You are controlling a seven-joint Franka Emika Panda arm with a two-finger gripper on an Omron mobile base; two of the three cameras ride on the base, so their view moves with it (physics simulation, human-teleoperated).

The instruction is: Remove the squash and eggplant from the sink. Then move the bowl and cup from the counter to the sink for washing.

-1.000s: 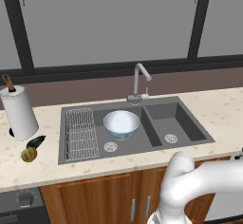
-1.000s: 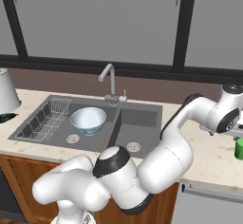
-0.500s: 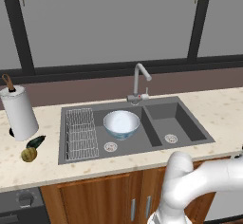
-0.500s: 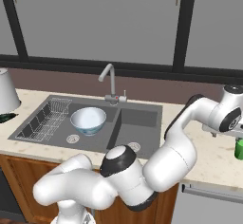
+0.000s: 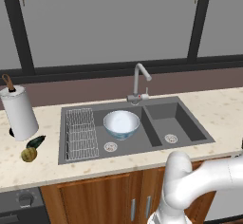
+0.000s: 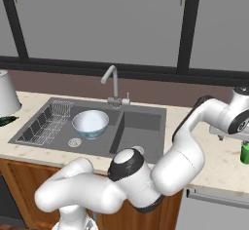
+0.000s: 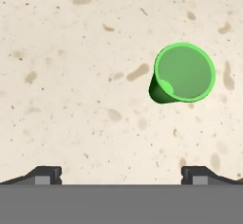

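Looking down through the hand camera, I see the cup upright on the counter, up and right of my gripper, whose fingertips are spread wide with nothing between them. Taking the sink as landmark: the bowl sits in its left basin beside the wire rack, while the squash and eggplant lie touching on the counter to its left, near the paper towel roll.
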